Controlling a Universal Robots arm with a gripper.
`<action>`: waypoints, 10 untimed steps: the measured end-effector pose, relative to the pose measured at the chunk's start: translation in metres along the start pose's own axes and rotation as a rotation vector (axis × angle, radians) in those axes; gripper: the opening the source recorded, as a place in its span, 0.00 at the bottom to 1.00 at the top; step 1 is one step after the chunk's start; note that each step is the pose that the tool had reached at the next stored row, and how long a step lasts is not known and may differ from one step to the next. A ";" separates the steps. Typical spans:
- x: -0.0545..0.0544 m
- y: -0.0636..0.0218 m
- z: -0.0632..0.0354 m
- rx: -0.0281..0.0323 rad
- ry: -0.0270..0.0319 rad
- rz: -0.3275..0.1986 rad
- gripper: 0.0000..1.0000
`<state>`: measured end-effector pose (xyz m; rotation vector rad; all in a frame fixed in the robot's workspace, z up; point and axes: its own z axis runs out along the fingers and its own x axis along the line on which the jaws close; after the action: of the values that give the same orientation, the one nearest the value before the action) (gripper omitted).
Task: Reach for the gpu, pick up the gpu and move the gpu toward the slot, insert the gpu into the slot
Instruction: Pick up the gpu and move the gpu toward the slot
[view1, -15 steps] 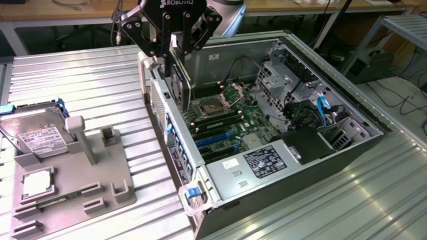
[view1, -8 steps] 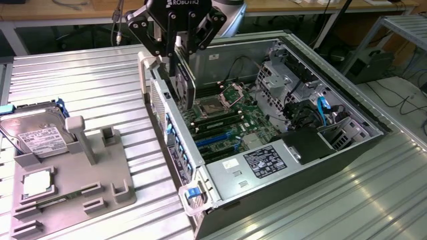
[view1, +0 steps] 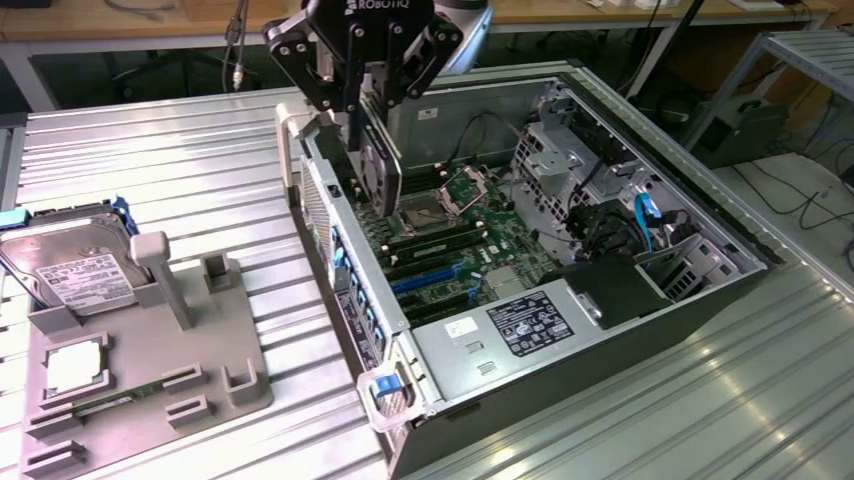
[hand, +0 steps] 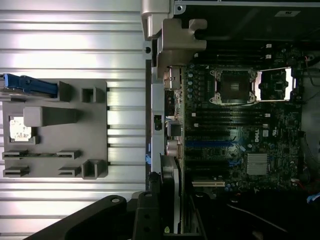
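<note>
My gripper (view1: 364, 112) hangs over the rear wall of the open computer case (view1: 694, 300), shut on the gpu (view1: 380, 178). The gpu is a thin dark card held on edge, with its lower end dipping inside the case above the green motherboard (view1: 501, 240). In the wrist view the gpu (hand: 173, 192) shows its silver end bracket between the black fingers (hand: 146, 210) of the gripper (hand: 172, 202). The slot (view1: 430, 276), a long blue connector, lies lower on the board and nearer the camera than the card. In the wrist view the slot (hand: 210, 144) is apart from the card.
A grey holder tray (view1: 134, 400) on the slatted metal table carries a silver hard drive (view1: 67, 268) and a small square processor chip (view1: 74, 365). Inside the case are the processor socket (view1: 430, 208), black memory slots, drive cages and cables (view1: 647, 225).
</note>
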<state>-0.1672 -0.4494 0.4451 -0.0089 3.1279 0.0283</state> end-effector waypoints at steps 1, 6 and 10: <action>-0.001 0.0000 0.0000 0.0001 0.0000 0.000 0.27; -0.006 0.0000 0.0001 0.0005 0.0000 0.000 0.27; -0.009 0.0000 0.0001 0.0008 0.0000 0.000 0.27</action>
<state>-0.1577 -0.4494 0.4451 -0.0089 3.1279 0.0270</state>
